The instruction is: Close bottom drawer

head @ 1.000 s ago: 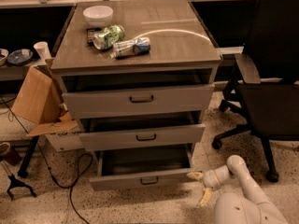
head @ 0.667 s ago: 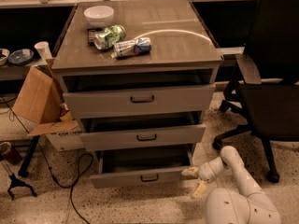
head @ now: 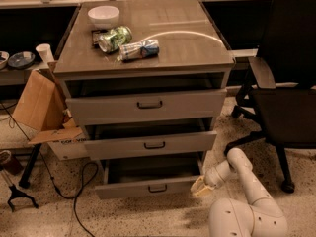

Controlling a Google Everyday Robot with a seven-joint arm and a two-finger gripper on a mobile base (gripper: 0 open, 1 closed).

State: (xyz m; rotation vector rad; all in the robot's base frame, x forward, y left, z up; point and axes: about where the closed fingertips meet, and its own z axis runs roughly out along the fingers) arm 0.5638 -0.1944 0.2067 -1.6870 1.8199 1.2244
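The robot's pale two-finger gripper (head: 200, 187) sits low, at the end of the white jointed arm (head: 241, 171). It has come in from the floor side over the last second and now rests at the right end of the grey wood-grain bottom drawer (head: 128, 187). It seems to touch the front panel's corner, though the contact is hard to make out. I cannot tell whether the gripper is clenched or released.

The drawer runs off to the gripper's left. It is still pulled out, with its dark flat tray exposed, and has barely shifted. Its small dark bar handle (head: 157, 188) lies well left of the gripper, untouched.

Directly above the gripper is the medium-height grey drawer front (head: 153, 144), also ajar. Higher still is the tallest grey drawer front (head: 148, 104). A black office chair (head: 286, 98) stands up and to the gripper's right.

So the approach looks finished and the closing itself is only starting. Pushing at one corner could skew the tray on its runners, so a steady push straight toward the cabinet seems needed.
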